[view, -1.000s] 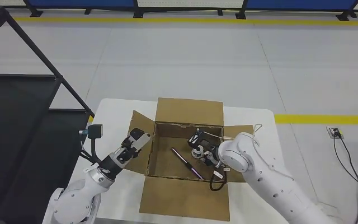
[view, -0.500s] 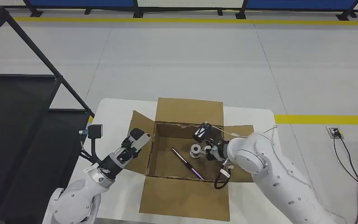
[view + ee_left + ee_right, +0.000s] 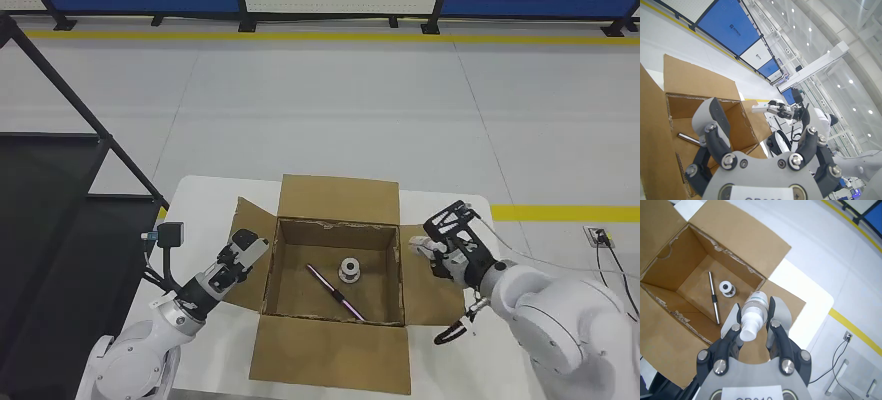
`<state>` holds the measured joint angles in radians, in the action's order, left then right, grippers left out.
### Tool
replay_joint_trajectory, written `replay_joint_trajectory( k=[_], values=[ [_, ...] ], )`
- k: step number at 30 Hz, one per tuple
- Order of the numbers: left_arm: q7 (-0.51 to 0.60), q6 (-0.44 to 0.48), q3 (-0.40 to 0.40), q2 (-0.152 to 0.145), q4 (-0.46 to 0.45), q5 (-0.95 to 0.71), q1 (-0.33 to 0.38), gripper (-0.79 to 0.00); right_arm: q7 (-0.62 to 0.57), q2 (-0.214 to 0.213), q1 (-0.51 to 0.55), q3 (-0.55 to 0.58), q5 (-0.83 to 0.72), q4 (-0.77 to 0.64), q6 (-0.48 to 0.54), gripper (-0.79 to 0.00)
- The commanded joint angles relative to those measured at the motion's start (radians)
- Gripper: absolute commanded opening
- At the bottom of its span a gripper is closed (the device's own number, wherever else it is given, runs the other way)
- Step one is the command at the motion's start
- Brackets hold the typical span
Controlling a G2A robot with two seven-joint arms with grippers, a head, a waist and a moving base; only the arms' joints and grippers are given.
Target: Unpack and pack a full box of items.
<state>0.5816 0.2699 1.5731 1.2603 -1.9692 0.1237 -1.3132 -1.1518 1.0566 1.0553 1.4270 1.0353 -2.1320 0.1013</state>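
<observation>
1. Now, the right gripper [image 3: 754, 308] has its fingers clamped on the neck end of a white spray bottle [image 3: 755, 301]; the nozzle faces the wrist and the base points away; nothing else is in its hold.
2. From above, that gripper hangs over the box's right flap [image 3: 420, 300], outside the walls; the opening of the box [image 3: 340, 200] lies at its 9 o'clock; bare table [image 3: 455, 212] lies near, at its 12 o'clock.
3. The bottle's long axis runs roughly level, from 4 o'clock to 10 o'clock in the top view, with the base leading toward the box. I judge this to be the relation the coming move turns on. If the step is unpacking, the base must swing off the opening and tip down onto the table; set down level, the bottle would lie on its side and could roll.
4. On the box floor a metal rod [image 3: 334, 290] lies from 10 o'clock to 4 o'clock; a small spool [image 3: 349, 268] stands just beside it at its 1 o'clock, not touching.
5. The left gripper [image 3: 250, 245] sits at the box's 9 o'clock by the left flap [image 3: 255, 218], fingers spread wide and holding nothing. It is nearer the rod's 10 o'clock end than the right gripper is, so it looks the better placed for the rod; the spool lies about midway between the two.
</observation>
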Motion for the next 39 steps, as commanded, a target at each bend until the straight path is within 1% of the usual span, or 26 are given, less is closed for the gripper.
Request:
replay_joint_trajectory(
  k=[1,6,9,12,19,26,32,35,39],
  values=[
    [0.000,0.000,0.000,0.000,0.000,0.000,0.000,0.000,0.008,-0.004,0.056,0.059,-0.002,-0.030,-0.010,-0.785],
    [0.000,0.000,0.000,0.000,0.000,0.000,0.000,0.000,-0.012,-0.012,0.133,0.138,-0.031,-0.053,-0.005,-0.785],
    [0.000,0.000,0.000,0.000,0.000,0.000,0.000,0.000,-0.036,-0.015,0.151,0.161,-0.037,-0.036,-0.011,-0.785],
    [0.000,0.000,0.000,0.000,0.000,0.000,0.000,0.000,-0.050,-0.016,0.154,0.160,-0.040,-0.003,-0.024,-0.785],
    [0.000,0.000,0.000,0.000,0.000,0.000,0.000,0.000,-0.038,-0.015,0.116,0.125,-0.045,0.136,-0.057,-0.785],
    [0.000,0.000,0.000,0.000,0.000,0.000,0.000,0.000,-0.008,-0.013,0.069,0.111,0.012,0.273,-0.137,-0.785],
    [0.000,0.000,0.000,0.000,0.000,0.000,0.000,0.000,0.023,-0.015,0.042,0.120,0.013,0.387,-0.127,-0.785],
    [0.000,0.000,0.000,0.000,0.000,0.000,0.000,0.000,0.019,-0.017,0.024,0.102,0.074,0.440,-0.132,-0.785],
    [0.000,0.000,0.000,0.000,0.000,0.000,0.000,0.000,0.029,-0.015,0.006,0.076,0.086,0.476,-0.119,-0.785]
  ],
)
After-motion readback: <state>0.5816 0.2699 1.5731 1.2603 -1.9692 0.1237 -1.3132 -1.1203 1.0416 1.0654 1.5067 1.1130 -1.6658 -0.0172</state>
